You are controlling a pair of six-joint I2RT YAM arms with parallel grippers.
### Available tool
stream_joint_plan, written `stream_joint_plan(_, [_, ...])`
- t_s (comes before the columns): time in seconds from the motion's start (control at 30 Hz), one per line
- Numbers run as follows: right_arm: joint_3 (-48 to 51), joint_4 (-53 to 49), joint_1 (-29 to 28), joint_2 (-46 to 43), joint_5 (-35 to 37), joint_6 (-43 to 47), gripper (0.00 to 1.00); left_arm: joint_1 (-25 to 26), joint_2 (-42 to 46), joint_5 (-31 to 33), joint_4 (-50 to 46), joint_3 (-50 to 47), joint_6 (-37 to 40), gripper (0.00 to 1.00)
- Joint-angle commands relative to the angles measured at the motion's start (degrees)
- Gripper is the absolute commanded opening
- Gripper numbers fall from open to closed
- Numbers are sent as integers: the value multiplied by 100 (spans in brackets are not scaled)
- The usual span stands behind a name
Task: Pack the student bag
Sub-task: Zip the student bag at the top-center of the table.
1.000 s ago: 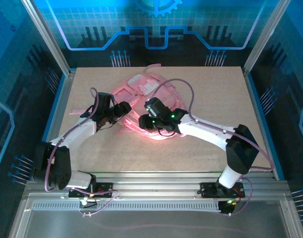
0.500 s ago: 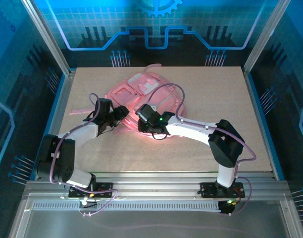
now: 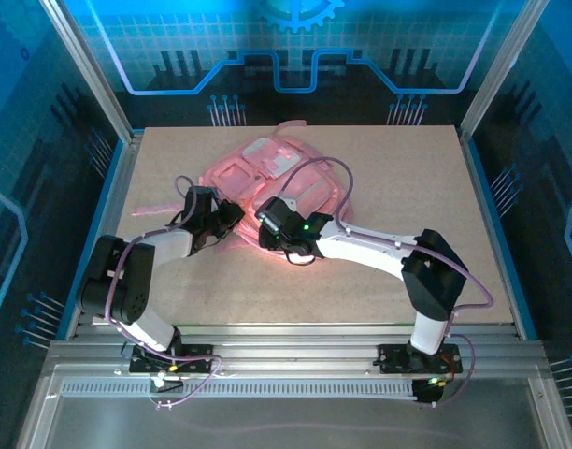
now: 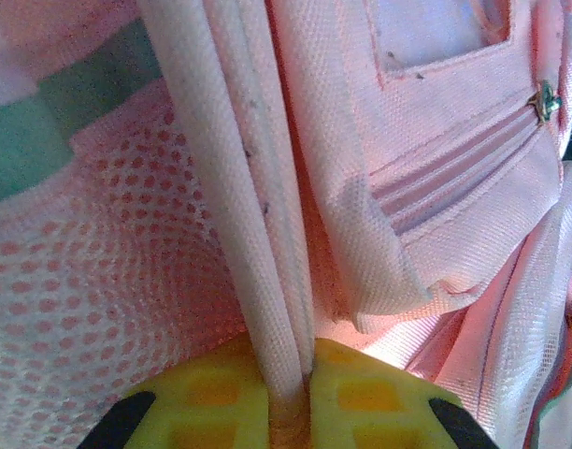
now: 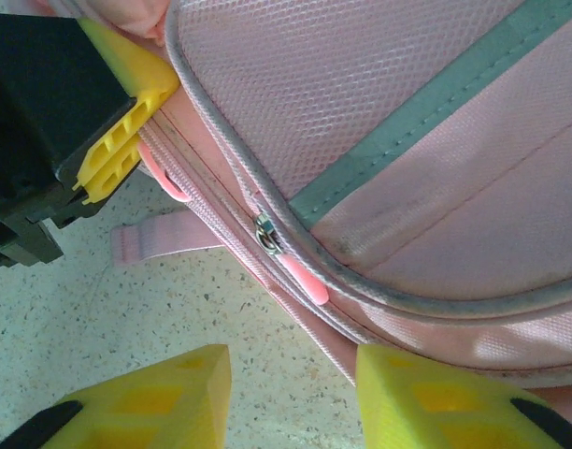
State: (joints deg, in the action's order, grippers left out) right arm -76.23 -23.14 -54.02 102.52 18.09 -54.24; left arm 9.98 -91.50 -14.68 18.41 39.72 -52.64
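Note:
The student bag (image 3: 267,173), pink and soft, lies flat in the middle of the table. My left gripper (image 3: 232,217) is at its near-left edge. In the left wrist view this gripper (image 4: 291,374) is shut on a pale piped edge strip (image 4: 258,234) of the bag, pinched between the yellow pads. My right gripper (image 3: 264,224) sits right beside it at the bag's near edge. It (image 5: 293,374) stands open over bare table, and the pink zipper pull (image 5: 300,276) lies just beyond the fingertips, untouched. A yellow finger (image 5: 127,122) of the left gripper shows at the top left of that view.
A thin pink strap (image 3: 150,210) trails over the table (image 3: 407,187) left of the bag, and another (image 3: 288,125) curls at the far edge. A short strap end (image 5: 164,238) lies by the zip. Metal frame posts stand at both sides.
The left gripper has closed on the bag's edge strip. The right arm has moved lower at the bag's near edge, its jaws a little narrower.

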Motion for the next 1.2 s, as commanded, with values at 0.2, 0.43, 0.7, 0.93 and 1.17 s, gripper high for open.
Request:
stream_joint_plan(0.2, [29, 75, 150, 315, 373, -98, 40, 423, 271, -156, 284, -291, -178, 5])
stream_joint_plan(0.43, [124, 158, 298, 596, 1176, -137, 34, 584, 496, -143, 169, -294, -216, 5])
stream_joint_plan(0.7, [60, 679, 414, 614, 1427, -65, 30, 580, 480, -67, 58, -352, -198, 6])
stream_joint_plan(0.93, [-335, 315, 419, 927, 2138, -25, 4, 584, 471, -127, 20, -343, -224, 7])
stream_joint_plan(1.17, [188, 69, 764, 145, 1358, 1176, 0, 320, 354, -108, -207, -56, 5, 7])
